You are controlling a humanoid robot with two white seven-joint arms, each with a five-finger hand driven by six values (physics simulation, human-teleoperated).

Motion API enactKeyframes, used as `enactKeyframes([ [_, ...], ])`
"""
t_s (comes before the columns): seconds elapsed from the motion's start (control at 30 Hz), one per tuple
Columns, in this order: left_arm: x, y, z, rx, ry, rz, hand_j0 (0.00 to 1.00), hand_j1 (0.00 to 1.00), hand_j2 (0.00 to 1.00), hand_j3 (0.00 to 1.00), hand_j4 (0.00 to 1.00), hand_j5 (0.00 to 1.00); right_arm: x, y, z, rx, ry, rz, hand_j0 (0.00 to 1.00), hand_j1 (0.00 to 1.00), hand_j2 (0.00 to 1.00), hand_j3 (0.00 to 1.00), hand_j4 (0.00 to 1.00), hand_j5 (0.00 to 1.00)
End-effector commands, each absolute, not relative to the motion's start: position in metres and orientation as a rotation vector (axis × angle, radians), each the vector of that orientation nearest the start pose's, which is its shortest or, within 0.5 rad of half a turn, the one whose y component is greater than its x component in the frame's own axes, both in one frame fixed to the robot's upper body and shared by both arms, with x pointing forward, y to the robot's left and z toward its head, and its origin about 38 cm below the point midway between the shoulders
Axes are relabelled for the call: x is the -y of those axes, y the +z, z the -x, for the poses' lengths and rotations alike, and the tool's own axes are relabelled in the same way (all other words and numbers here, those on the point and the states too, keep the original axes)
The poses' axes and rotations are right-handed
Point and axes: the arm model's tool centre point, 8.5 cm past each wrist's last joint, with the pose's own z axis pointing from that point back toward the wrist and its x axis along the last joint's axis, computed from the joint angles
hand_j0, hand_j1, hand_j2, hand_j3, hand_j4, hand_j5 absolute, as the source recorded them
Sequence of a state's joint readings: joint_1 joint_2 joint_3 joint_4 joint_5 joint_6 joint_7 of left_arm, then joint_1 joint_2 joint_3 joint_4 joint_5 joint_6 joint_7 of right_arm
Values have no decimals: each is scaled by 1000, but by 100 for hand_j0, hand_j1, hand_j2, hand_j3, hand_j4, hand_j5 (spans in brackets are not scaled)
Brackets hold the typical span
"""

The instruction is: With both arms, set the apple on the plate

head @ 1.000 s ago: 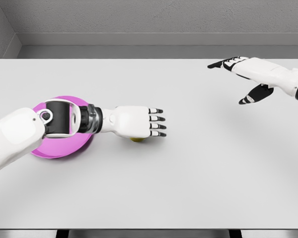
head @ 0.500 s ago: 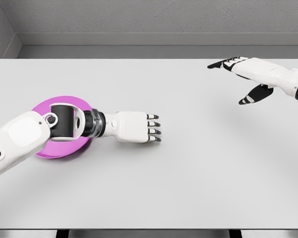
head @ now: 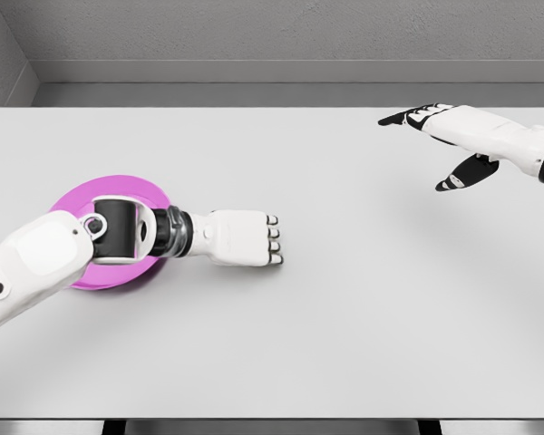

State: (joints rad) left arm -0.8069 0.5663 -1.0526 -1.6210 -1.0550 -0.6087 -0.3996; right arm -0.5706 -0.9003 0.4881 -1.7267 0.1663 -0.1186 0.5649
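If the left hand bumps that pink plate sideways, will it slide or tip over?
Probably slide: the plate looks shallow and lies flat on the smooth table, so tipping seems unlikely. It looks thin and likely light, so the left hand, just to its right, could shift it easily.

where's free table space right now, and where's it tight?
Free: the middle of the table between the left hand and the right hand, the whole near strip, and the far-left corner behind the plate. Crowded: the left side, where the left forearm lies over the plate.
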Motion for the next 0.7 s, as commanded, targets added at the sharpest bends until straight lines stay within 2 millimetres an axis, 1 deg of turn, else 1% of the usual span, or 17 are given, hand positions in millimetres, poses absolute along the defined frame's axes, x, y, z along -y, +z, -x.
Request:
enactKeyframes([
  [0.0, -118, 157, -392, -1238, 2689, 550, 65, 65, 65, 65, 65, 65, 303, 275, -420, 1416, 1705, 434, 100, 100, 100, 100, 100, 100],
  [0.07, -118, 156, -392, -1236, 2689, 553, 58, 58, 58, 58, 58, 58, 303, 275, -420, 1415, 1706, 433, 100, 100, 100, 100, 100, 100],
  [0.1, -118, 157, -392, -1238, 2687, 555, 47, 47, 47, 47, 47, 47, 303, 275, -420, 1415, 1706, 433, 100, 100, 100, 100, 100, 100],
  [0.13, -117, 157, -392, -1241, 2686, 552, 40, 40, 40, 40, 40, 40, 303, 275, -420, 1415, 1706, 433, 100, 100, 100, 100, 100, 100],
  [0.23, -117, 161, -393, -1261, 2680, 558, 30, 30, 30, 30, 30, 30, 303, 275, -420, 1416, 1705, 434, 100, 100, 100, 100, 100, 100],
  [0.33, -118, 168, -397, -1297, 2675, 573, 26, 26, 26, 26, 26, 26, 303, 275, -420, 1415, 1706, 433, 100, 100, 100, 100, 100, 100],
  [0.4, -122, 179, -403, -1331, 2668, 607, 26, 26, 26, 26, 26, 26, 303, 275, -420, 1415, 1706, 433, 100, 100, 100, 100, 100, 100],
  [0.53, -120, 199, -405, -1416, 2632, 613, 27, 27, 27, 27, 27, 27, 303, 275, -420, 1415, 1706, 433, 100, 100, 100, 100, 100, 100],
  [0.6, -129, 204, -409, -1419, 2640, 638, 27, 27, 27, 27, 27, 27, 303, 275, -420, 1415, 1706, 433, 100, 100, 100, 100, 100, 100],
  [0.67, -137, 218, -412, -1434, 2637, 652, 28, 28, 28, 28, 28, 28, 303, 274, -419, 1414, 1706, 432, 100, 100, 100, 100, 100, 100],
])
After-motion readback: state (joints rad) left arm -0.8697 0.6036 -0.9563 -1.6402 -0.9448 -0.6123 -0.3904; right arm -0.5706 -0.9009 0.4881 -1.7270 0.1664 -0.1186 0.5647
